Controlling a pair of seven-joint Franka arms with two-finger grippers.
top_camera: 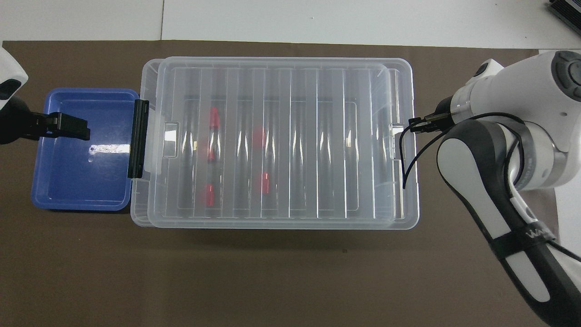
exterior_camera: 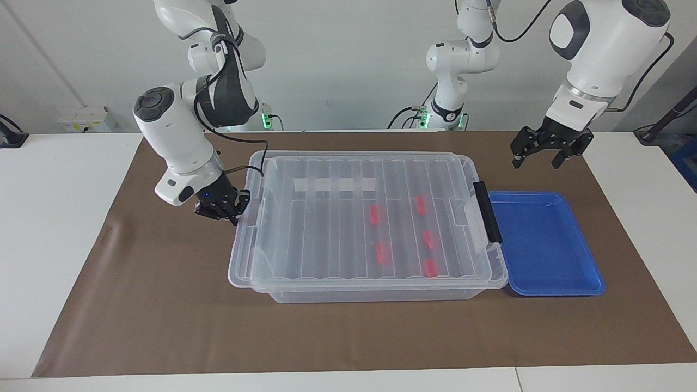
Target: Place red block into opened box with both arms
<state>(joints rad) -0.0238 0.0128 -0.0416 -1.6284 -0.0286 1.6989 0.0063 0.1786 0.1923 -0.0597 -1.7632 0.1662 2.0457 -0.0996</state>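
Note:
The box (exterior_camera: 493,256) (top_camera: 140,213) is a clear bin, and its ribbed lid (exterior_camera: 337,185) (top_camera: 290,77) lies over nearly all of it. Several red blocks (exterior_camera: 373,215) (top_camera: 214,119) lie on the box floor, seen through the lid. My right gripper (exterior_camera: 233,211) (top_camera: 412,129) is low at the box's end toward the right arm, shut on the lid's rim by its end tab. My left gripper (exterior_camera: 536,162) (top_camera: 78,129) hangs open and empty in the air over the blue tray.
A shallow blue tray (exterior_camera: 585,272) (top_camera: 50,190) stands against the box's black end handle (exterior_camera: 487,212) (top_camera: 138,138), toward the left arm's end. All of it rests on a brown mat (exterior_camera: 163,316) with white table around.

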